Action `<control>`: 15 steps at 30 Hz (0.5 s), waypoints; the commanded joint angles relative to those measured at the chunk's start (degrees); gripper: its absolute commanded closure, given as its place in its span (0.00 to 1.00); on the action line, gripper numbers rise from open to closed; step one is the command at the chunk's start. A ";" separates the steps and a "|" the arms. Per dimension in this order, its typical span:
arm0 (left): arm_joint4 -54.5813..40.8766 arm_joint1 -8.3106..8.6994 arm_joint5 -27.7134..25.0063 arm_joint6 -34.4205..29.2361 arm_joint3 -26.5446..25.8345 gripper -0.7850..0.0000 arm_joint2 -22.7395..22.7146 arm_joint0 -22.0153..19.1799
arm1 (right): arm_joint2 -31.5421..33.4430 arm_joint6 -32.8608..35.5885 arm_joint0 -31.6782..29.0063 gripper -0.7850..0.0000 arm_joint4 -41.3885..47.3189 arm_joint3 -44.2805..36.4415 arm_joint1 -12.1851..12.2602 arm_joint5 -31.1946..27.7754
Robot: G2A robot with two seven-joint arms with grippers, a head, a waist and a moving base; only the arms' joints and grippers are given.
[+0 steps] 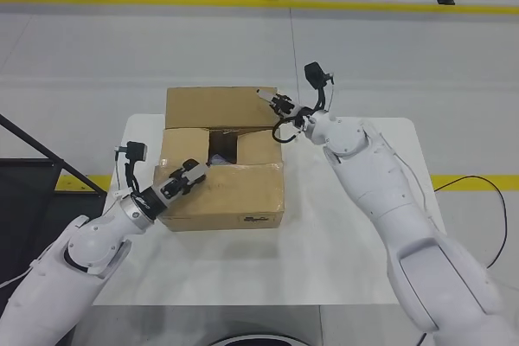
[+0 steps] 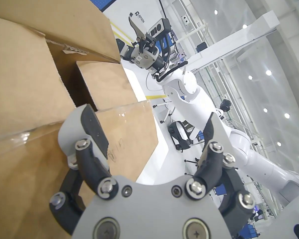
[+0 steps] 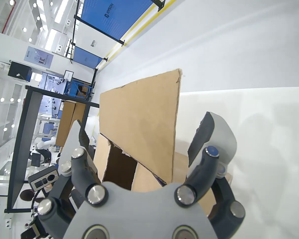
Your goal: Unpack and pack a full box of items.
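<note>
a large industrial robot hall: high white ceiling with rows of lamps (image 2: 268,72), blue partition screens (image 3: 114,11), yellow floor lines (image 1: 484,182), far workstations with stacked cartons (image 3: 69,120).

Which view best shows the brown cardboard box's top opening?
Top view: it looks straight down into the opening of the brown cardboard box. Left wrist view sees it obliquely; right wrist view shows a dark gap beside the raised flap.

White table (image 1: 346,259), cardboard box (image 1: 233,201) resting on it, flaps partly open
</note>
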 commanded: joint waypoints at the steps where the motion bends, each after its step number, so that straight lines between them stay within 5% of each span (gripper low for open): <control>1: -0.18 -0.14 -0.02 -0.22 0.23 0.00 -0.18 -0.04 | 0.27 2.32 0.43 0.00 1.38 1.09 -0.33 -1.99; 15: -0.99 -1.20 -0.44 -2.93 1.96 0.00 -1.14 -0.68 | 4.72 12.93 2.76 0.00 8.66 5.74 0.10 -12.87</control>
